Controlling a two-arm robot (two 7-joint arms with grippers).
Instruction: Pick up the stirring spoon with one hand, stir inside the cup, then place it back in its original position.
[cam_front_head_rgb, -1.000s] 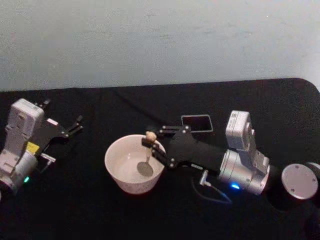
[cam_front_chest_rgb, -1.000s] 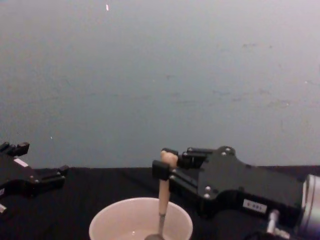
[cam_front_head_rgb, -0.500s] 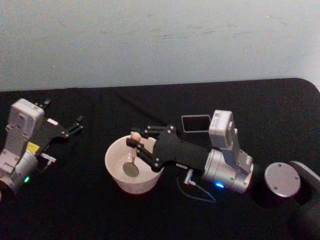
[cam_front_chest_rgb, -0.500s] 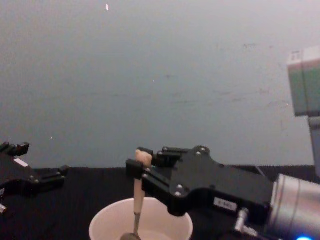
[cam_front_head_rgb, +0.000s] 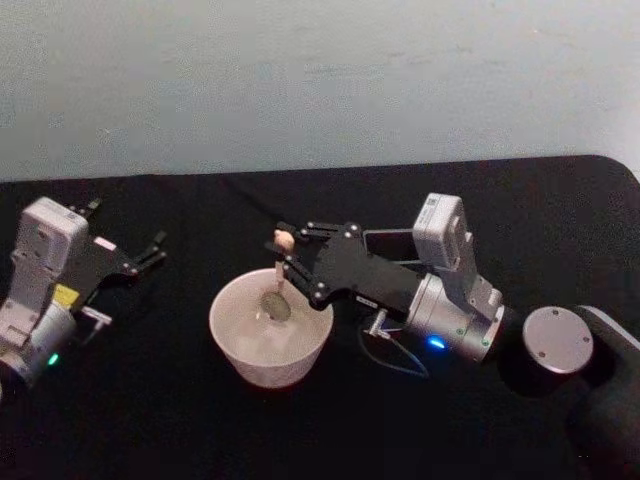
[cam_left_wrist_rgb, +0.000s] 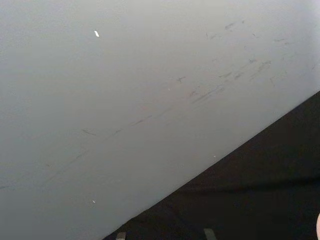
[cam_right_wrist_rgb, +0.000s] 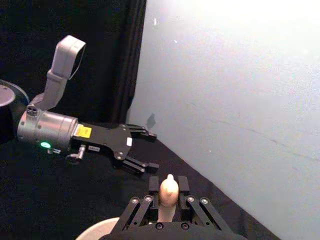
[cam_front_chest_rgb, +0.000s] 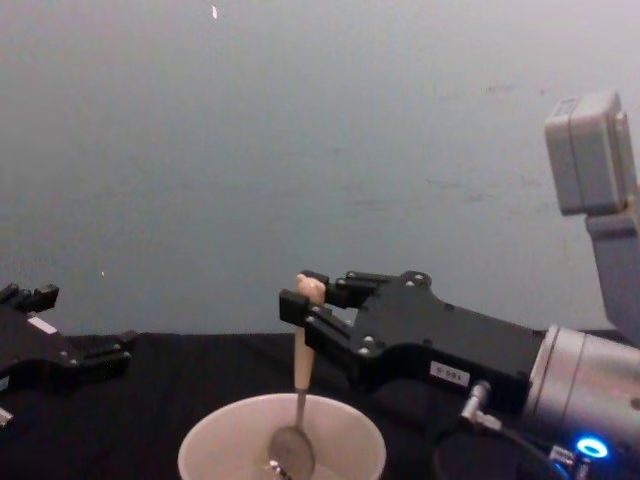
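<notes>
Black desk (cam_front_head_rgb: 180, 420) fills the lower part of the head view. The right tool (cam_front_head_rgb: 284, 256) reaches in from the right and pinches the peach handle of the stirring spoon (cam_front_head_rgb: 278, 278) just under its bear-head top. The spoon hangs nearly upright below the fingertips, with its silvery bowl down inside the cream cup (cam_front_head_rgb: 262, 368). The dark holder (cam_front_head_rgb: 393, 241) stands just behind the tool's body, partly hidden by it. The left tool (cam_front_head_rgb: 152, 252) sits well apart, on the far side of the cup, with its prongs spread and nothing between them.

The left wrist view has a pale wall (cam_left_wrist_rgb: 125, 90) above the desk.

In the right wrist view, the bear head is pressed between the right tool's fingers, and the left tool lies beyond.

From the chest, the spoon's bowl sits below the cup's rim, straight under the pinching tool.
</notes>
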